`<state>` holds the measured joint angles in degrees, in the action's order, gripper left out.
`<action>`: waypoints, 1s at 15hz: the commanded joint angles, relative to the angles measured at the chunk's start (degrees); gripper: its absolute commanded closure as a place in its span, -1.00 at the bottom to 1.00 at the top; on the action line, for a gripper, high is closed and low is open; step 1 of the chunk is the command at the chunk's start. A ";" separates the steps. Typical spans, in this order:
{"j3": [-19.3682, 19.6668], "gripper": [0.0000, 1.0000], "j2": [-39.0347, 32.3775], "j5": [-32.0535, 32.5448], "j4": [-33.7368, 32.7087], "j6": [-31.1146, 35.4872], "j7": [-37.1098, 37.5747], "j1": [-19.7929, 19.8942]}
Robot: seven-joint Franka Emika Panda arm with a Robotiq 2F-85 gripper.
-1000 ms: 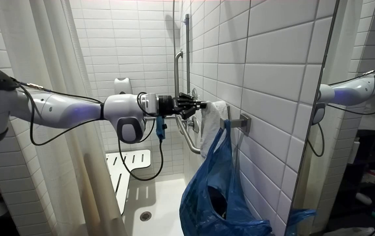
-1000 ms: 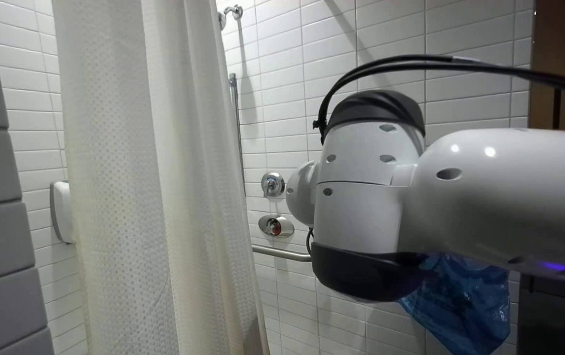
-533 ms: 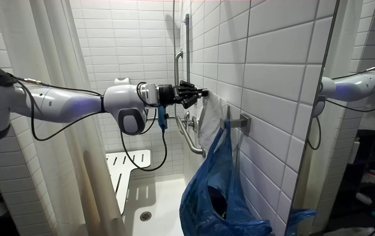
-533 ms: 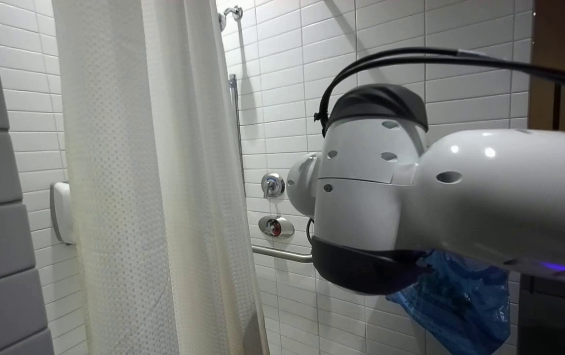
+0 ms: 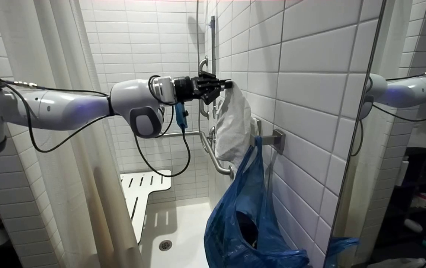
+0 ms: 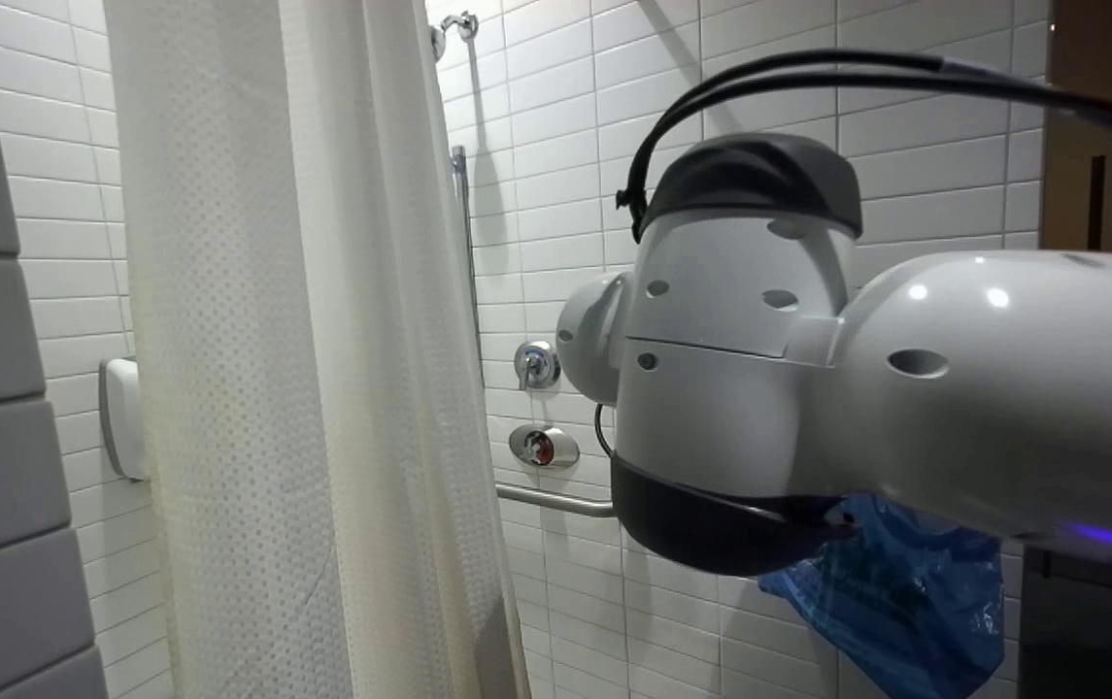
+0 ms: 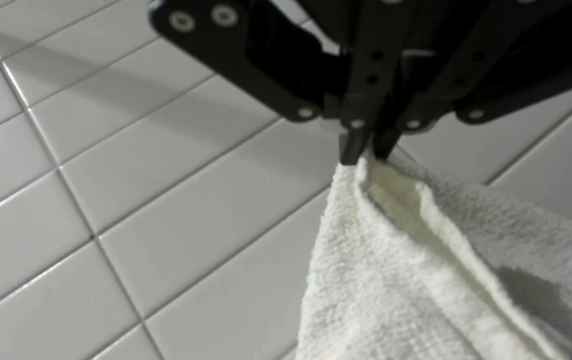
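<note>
White towel [image 7: 390, 270] | pincer [image 7: 366, 156] gripping its upper end | blue bag [image 5: 223, 234] hanging on wall bracket [image 5: 278, 140]

In the wrist view, the top edge cut off the rear of the gripper [image 7: 368, 150], and the towel [image 7: 390, 280] ran past the lower and right edges. In an exterior view, the arm [image 6: 730, 408] hid both from us. We could not identify the dark thing [image 5: 247, 227] inside the bag [image 5: 221, 232], cut off below.
</note>
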<state>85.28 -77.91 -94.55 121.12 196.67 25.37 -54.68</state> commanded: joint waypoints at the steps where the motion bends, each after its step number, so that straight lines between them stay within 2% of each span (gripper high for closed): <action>1: 4.34 0.97 0.71 0.65 1.20 -2.95 1.66 -1.64; 7: 9.93 0.97 0.45 -0.51 1.62 -6.56 1.23 -1.84; 15: 13.00 0.97 -0.38 -1.47 2.28 -7.69 0.73 -2.23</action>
<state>96.54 -77.89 -94.73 122.50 190.37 26.55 -55.59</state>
